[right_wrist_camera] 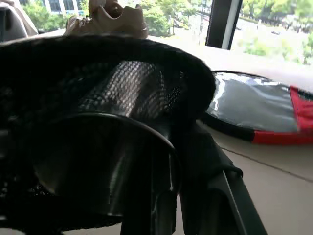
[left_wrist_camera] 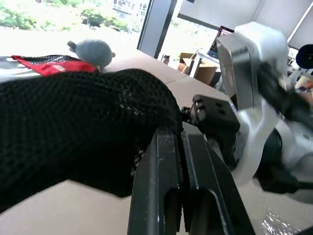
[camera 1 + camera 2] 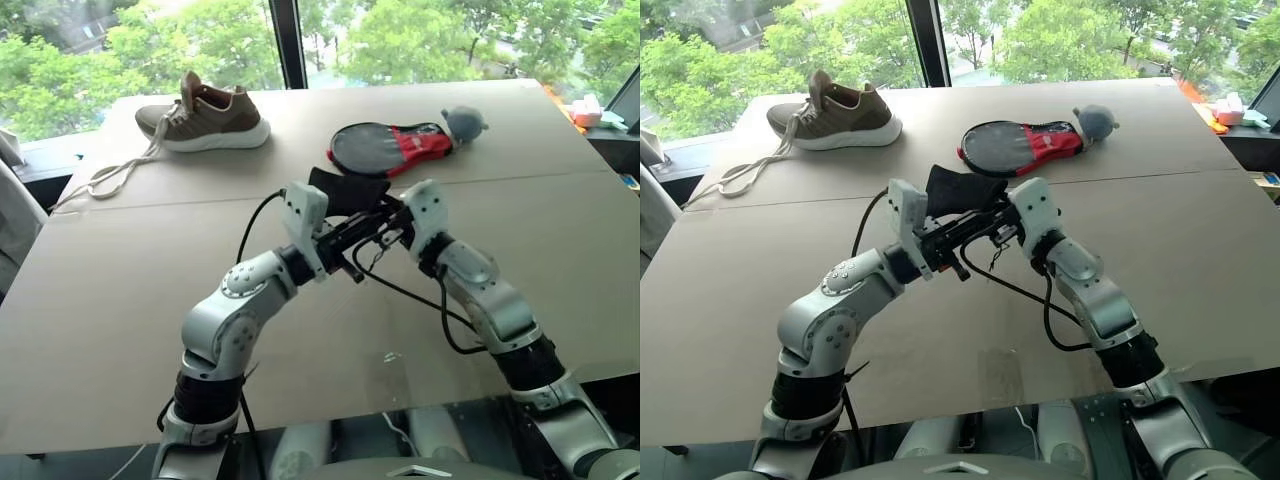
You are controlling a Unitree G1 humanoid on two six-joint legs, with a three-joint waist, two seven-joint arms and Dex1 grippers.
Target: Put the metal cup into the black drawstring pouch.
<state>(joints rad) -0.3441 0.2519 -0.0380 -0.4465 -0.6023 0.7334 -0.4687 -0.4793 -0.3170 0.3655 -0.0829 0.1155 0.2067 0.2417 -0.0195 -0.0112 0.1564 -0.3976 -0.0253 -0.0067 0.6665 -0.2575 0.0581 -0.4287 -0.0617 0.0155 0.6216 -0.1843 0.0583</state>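
- Both arms are reaching forward over the near half of the table (image 3: 100,330), elbows bent outward, forearms angling in so the wrists are meeting at mid-table.
- Left gripper (image 3: 975,225) is pointing forward and toward the right arm, roughly level; in the left wrist view its fingers (image 2: 166,196) are lying pressed together, pinching the mesh edge of the black drawstring pouch (image 3: 960,190).
- Right gripper (image 3: 372,228) is pointing inward toward the left one; its fingers (image 1: 215,196) are closed on the pouch fabric at the mouth.
- The pouch is hanging between the two grippers, lifted off the table surface, bunched and bulging above the fingertips.
- The metal cup (image 1: 102,166) is sitting inside the pouch: the right wrist view is showing its round rim and shiny wall through the open mouth, with mesh wrapping around it.
- Black cables are looping down from both wrists toward the tabletop.
- Beyond the grippers, the black-and-red paddle cover (image 3: 390,148) is lying flat, just behind the pouch, with a grey plush toy (image 3: 463,123) touching its far end.
- A brown sneaker (image 3: 205,118) is standing at the far left, its laces (image 3: 115,175) trailing toward the left table edge.
- Bare tabletop is stretching wide on both sides of the arms, and a seam is running across the surface behind the grippers.
- Windows and green trees are lying past the far edge.
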